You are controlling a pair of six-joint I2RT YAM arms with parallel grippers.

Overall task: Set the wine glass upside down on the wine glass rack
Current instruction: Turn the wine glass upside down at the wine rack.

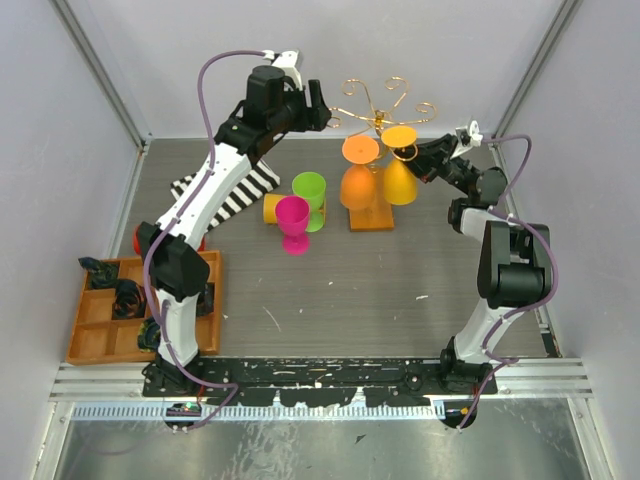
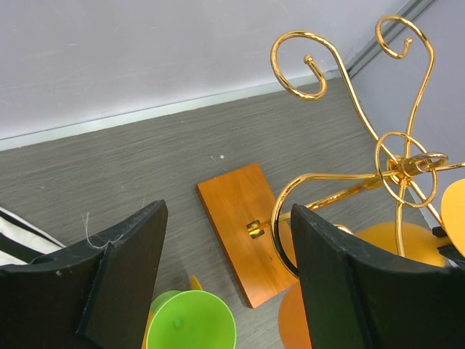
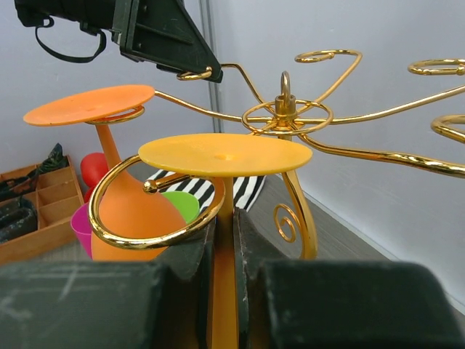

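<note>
Black right gripper [image 3: 224, 247] pinches nearly shut on the slim stem, the safest hold, of the light, stiff, likely slippery yellow-orange plastic wine glass [image 3: 225, 154], inverted at five o'clock of the gold wire rack [image 3: 285, 109]; left gripper [image 2: 231, 276] gapes empty.

One camera looks down from above the near edge of the counter [image 1: 330, 300]; both wrist cameras sit close, all three sharing the wine glass rack [image 1: 372, 220].

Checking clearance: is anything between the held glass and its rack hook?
Nothing visible. The wine glass, in the right gripper, has its foot just over the curled hook; the orange glass hangs clear beside it.
</note>
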